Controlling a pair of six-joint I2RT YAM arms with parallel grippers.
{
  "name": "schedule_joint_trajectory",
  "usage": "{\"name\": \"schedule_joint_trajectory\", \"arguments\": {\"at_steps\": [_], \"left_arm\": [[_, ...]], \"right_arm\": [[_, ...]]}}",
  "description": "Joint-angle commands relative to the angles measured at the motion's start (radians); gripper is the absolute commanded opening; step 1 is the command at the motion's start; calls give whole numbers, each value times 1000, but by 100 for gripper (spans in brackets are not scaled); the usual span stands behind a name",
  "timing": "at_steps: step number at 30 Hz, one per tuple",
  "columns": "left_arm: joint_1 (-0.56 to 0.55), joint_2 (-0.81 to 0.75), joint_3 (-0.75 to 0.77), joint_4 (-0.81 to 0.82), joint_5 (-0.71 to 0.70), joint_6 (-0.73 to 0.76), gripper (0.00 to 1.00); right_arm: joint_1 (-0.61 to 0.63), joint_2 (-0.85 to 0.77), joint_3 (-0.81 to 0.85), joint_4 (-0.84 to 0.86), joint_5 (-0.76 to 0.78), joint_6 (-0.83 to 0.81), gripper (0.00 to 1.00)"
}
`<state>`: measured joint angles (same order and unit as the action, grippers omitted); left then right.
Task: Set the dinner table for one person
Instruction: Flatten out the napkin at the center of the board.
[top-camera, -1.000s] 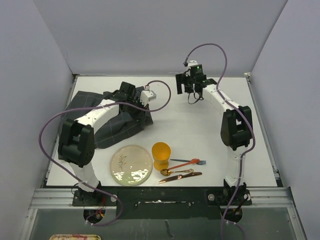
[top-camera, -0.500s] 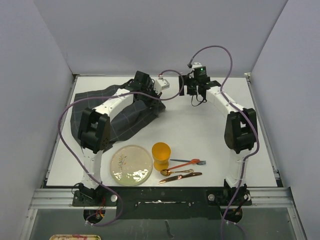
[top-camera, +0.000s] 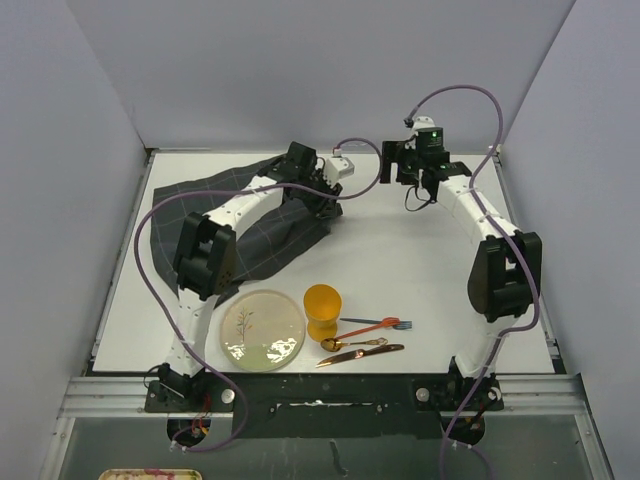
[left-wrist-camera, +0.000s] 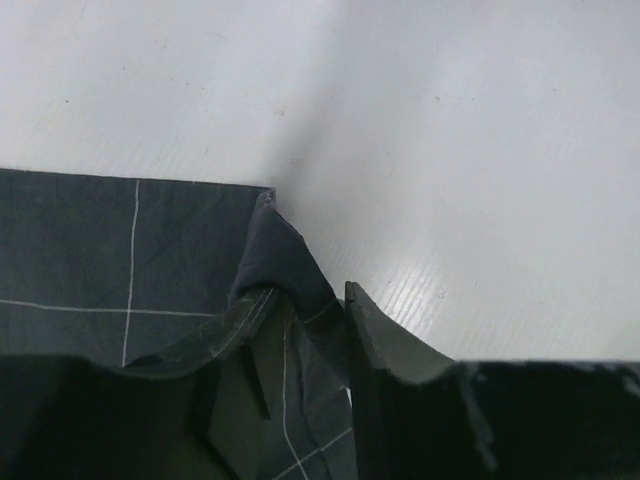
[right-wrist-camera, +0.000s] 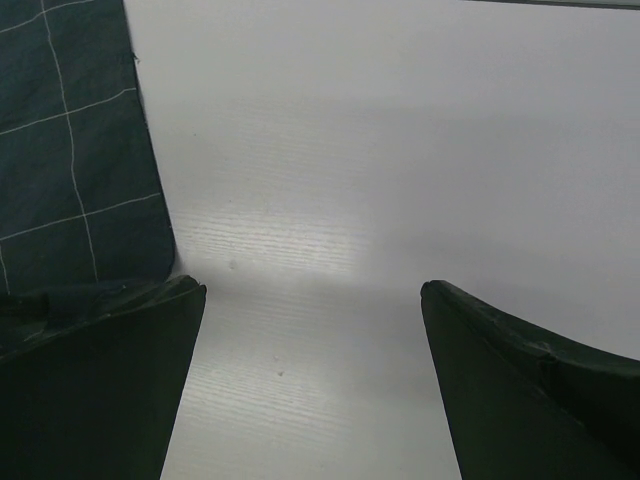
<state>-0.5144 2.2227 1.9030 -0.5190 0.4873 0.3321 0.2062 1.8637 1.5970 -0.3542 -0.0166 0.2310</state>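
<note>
Readable matter, all three views: none is showing. No lettering, label, brand mark, number or sign is appearing on any surface in sight.

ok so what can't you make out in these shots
- Left wrist view: whether the left gripper pinches the cloth fold; the frame's bottom edge cuts the fingers off.
- Top view: the cloth under the left arm, hidden by it.
- Top view: the plate motif, and whether the fork, spoon and knife touch; too small.
</note>
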Motion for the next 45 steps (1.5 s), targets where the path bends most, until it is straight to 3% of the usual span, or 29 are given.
{"name": "schedule_joint_trajectory", "arguments": {"at_steps": [1,3,7,9,15,21,27,32,36,45], "left_arm": [[1,27,78,12,21,-18,35],[9,14,76,2,9,-26,46],[25,-49,47,13,-21,-48,82],[29,-83,40,11,-44,-46,88],[81,-216,-27,29,-93,-57,90],[251,-394,-122,34,-55,-107,93],[437,-644,-375,-3,16,-55,92],[541,-921,-662,-7,6,37,91],[590,-1064,-794,-53,9,64,91],[625,-1181,-907,-94,5,68,91]], "right_arm": [[-29,-84,-25,32,-39,14,94],[-41,-95,-38,31,-61,19,94],[-49,-102,-60,29,-83,27,94],[-50,-102,-67,31,-93,33,93],[-44,-104,-78,22,-149,43,93],[-38,-105,-148,69,-269,47,93],[3,-63,-206,148,-468,21,90],[70,5,-183,185,-543,-15,84],[112,88,-96,127,-553,-37,83],[137,132,-99,100,-455,-109,81]]}}
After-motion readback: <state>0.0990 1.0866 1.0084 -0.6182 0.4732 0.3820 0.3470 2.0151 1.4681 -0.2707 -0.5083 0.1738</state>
